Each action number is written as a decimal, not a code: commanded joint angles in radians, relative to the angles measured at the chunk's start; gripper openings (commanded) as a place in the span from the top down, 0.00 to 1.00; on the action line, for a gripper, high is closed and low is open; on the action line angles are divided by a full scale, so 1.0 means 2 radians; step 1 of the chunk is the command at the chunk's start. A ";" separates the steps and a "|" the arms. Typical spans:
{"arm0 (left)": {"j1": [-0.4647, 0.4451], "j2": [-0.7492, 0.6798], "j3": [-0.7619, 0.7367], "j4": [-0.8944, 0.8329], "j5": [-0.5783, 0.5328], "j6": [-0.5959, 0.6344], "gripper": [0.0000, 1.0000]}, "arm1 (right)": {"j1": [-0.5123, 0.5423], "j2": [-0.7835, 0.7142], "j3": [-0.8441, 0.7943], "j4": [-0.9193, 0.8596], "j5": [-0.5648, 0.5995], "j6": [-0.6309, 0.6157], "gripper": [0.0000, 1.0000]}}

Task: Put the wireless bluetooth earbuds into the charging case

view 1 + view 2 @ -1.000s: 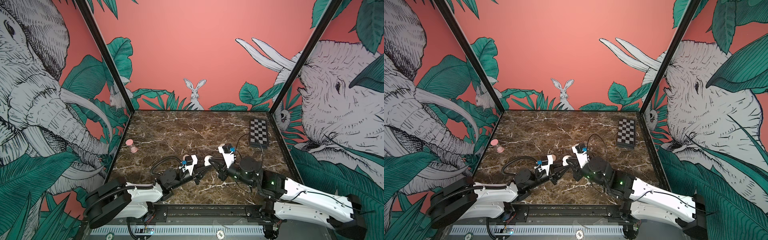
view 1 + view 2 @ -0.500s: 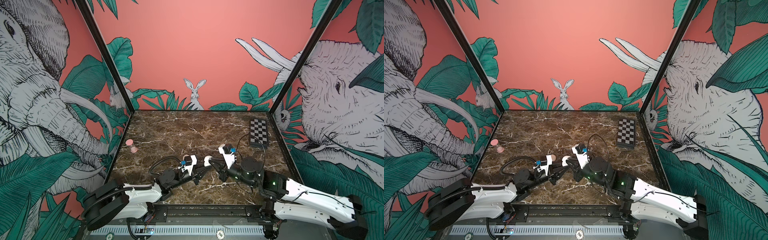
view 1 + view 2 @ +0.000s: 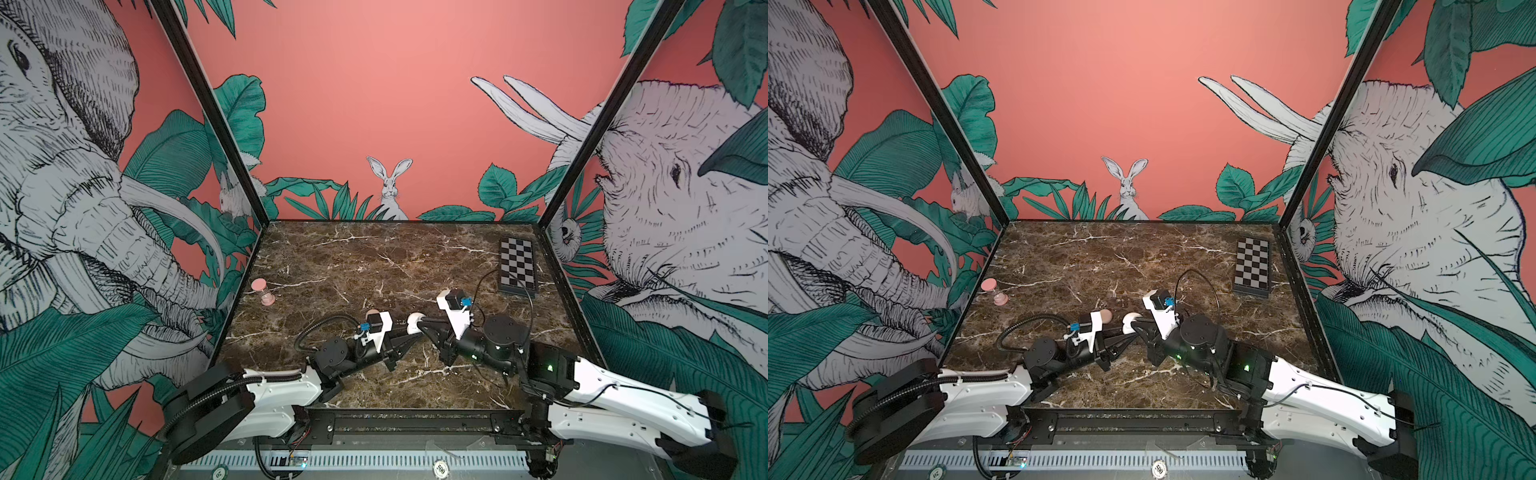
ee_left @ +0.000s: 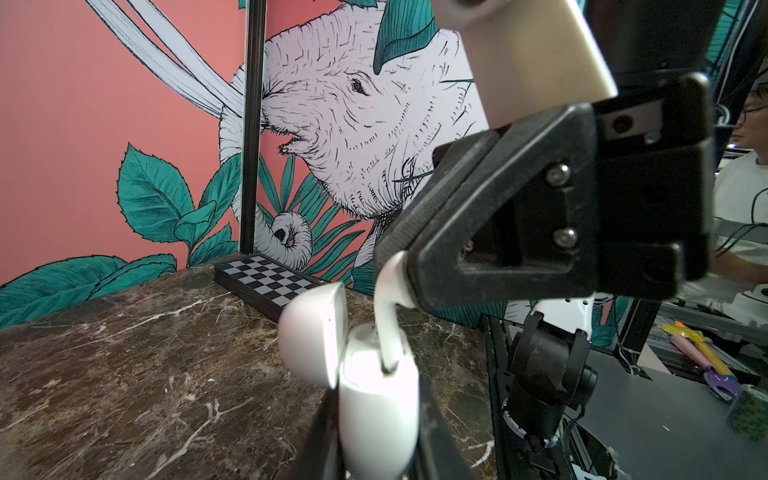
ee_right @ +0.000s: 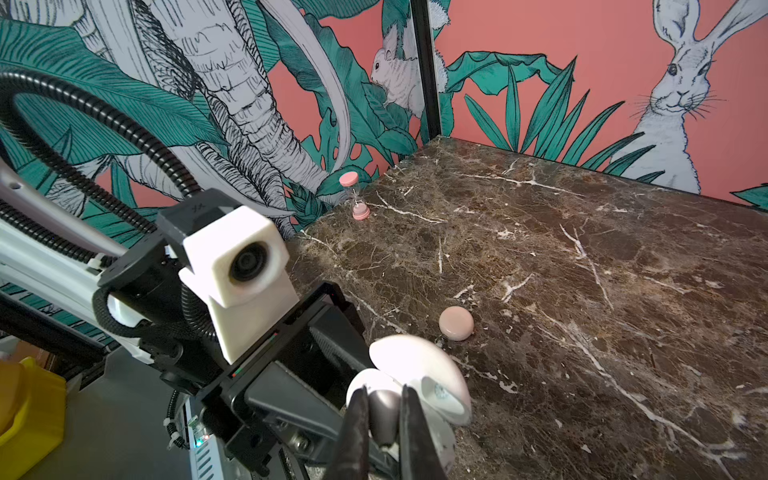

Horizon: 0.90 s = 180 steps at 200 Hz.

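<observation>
While both arms have moved slightly in the last second, seating looks unfinished: left fingers [image 4: 440, 449], from 8 o'clock, clamp the glossy white open-lidded charging case [image 4: 378, 407] mid brown marble bench [image 3: 332, 270]; right fingers [image 5: 359, 424], from 4 o'clock, pinch the small white stemmed earbud [image 4: 386, 316], stem tip socketed.

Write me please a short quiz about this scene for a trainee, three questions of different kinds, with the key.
1. True or false: the lid of the white charging case is shut.
2. Choose one. The right gripper pinches: A) a screw, B) the earbud, C) a coin.
3. Fill the gap: in both top views the pink hourglass stands near the ___ edge of the table.

Key: 1 false, the lid stands open; 2 B; 3 left.
</observation>
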 commanded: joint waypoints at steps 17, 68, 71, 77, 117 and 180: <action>0.003 -0.020 -0.007 0.049 0.024 0.022 1.00 | -0.001 -0.007 0.007 -0.031 0.018 -0.008 1.00; 0.003 -0.019 -0.007 0.048 0.045 0.024 1.00 | -0.001 -0.015 0.005 -0.030 0.024 -0.008 1.00; 0.003 -0.018 -0.008 0.048 0.047 0.024 1.00 | -0.001 -0.016 0.004 -0.029 0.026 -0.008 1.00; 0.003 -0.017 -0.008 0.049 0.049 0.024 1.00 | -0.001 -0.016 0.004 -0.027 0.026 -0.009 1.00; 0.003 -0.019 -0.009 0.049 0.063 0.031 1.00 | 0.000 -0.020 0.003 -0.026 0.022 -0.011 1.00; 0.004 -0.010 -0.015 0.048 0.083 0.059 1.00 | 0.002 -0.031 0.002 -0.022 0.009 -0.007 1.00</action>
